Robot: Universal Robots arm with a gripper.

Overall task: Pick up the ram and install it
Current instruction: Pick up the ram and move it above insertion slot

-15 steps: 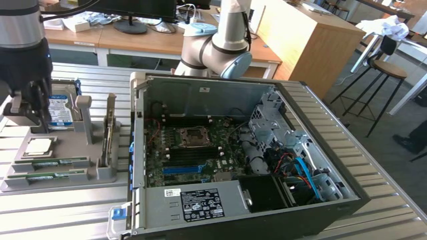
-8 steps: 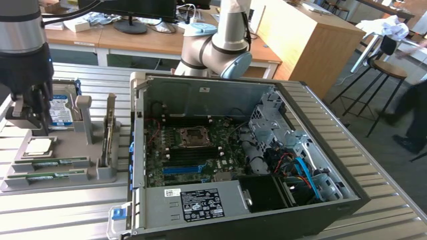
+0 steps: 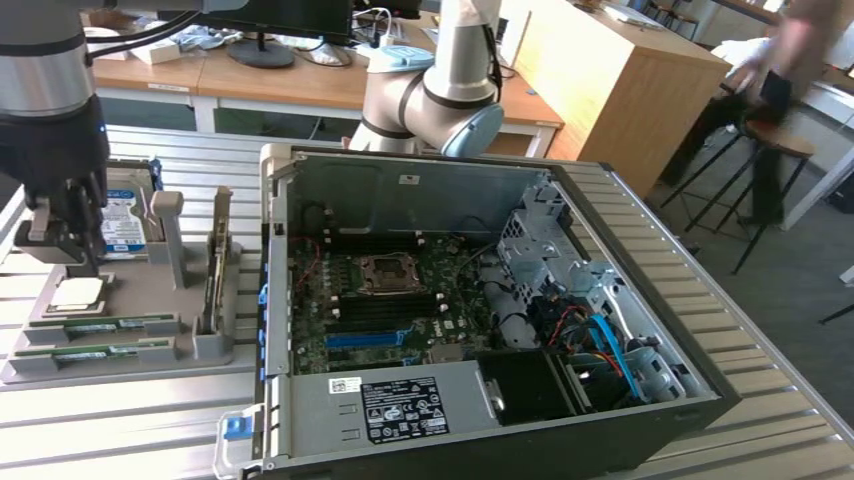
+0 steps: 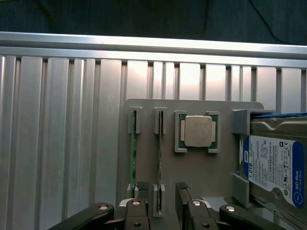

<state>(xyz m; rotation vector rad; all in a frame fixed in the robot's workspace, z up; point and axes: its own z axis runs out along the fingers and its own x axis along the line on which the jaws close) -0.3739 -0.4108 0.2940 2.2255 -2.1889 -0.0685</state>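
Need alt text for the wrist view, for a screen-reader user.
Open gripper hangs over a grey holder on a slatted metal table, centred above one ram stick standing on edge. A second stick, a silver processor chip and a blue-labelled hard drive sit alongside.

Your exterior view is lit by bright, even daylight, strongest toward the exterior view's left, while the person (image 3: 781, 70) on the right is smeared by motion blur. The ribbed metal surface (image 3: 134, 440) throws soft glare along its slats, while the open computer case (image 3: 400, 190) keeps its motherboard (image 3: 387, 310) in dim shadow. In your wrist view the surface glows in pale bands, the processor chip (image 4: 198, 131) gleams mildly, and the hand (image 4: 161, 187) sits dark and fairly sharp close to the lens.
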